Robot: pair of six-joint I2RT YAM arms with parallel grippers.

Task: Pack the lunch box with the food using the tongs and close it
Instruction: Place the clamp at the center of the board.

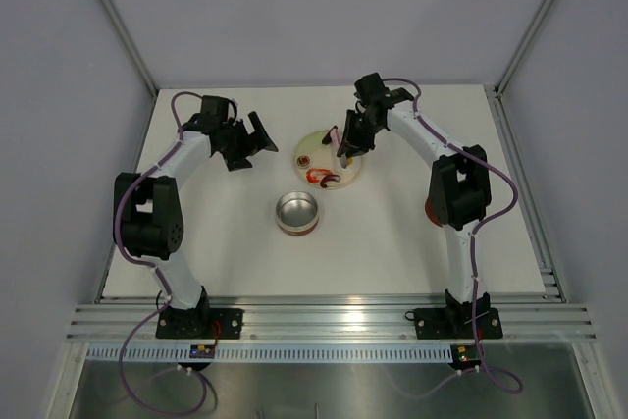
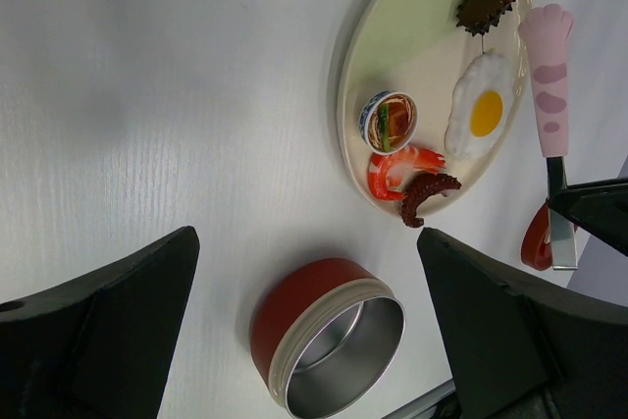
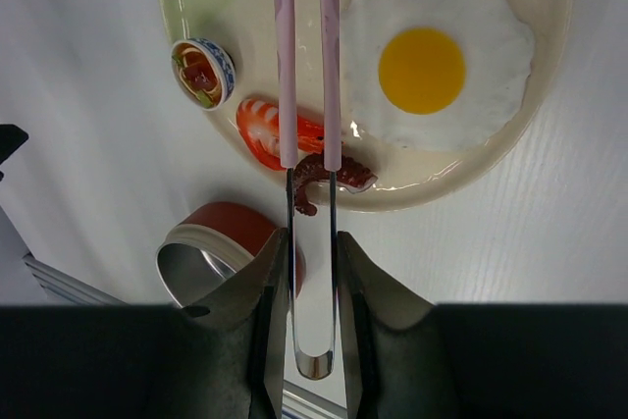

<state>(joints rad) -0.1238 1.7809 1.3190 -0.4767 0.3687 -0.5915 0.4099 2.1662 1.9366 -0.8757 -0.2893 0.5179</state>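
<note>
White counter (image 1: 392, 242) and pale grey walls frame the scene; the lunch box (image 2: 329, 345) stands open and empty on the counter, just beside the pale plate (image 2: 412, 17) that carries the food. The right end effector (image 3: 312, 239) is pinched on the tongs (image 3: 331, 66) near their joined end, and the two pink arms reach out over the plate; the left end effector (image 2: 304, 242) hangs spread wide and empty above the counter near the lunch box.

The step in hand appears to be picking a first piece. The fried egg (image 3: 432, 66) is flat and wide, so a bite on its rim would probably serve better than one across it; the curled shrimp (image 3: 265, 134) and the dark tentacle (image 3: 324, 179) offer easier purchase. The tips should straddle the piece before any squeeze, the squeeze should be gentle so the piece does not flick away, and the lift should be straight up before crossing to the tin.

The right wrist view cuts off the tong tips; the left wrist view shows a paw-shaped tip beside the egg, seemingly empty, though whether it touches the plate cannot be told. A red shape by the right arm is half hidden; it may be the lid, but that is uncertain.
</note>
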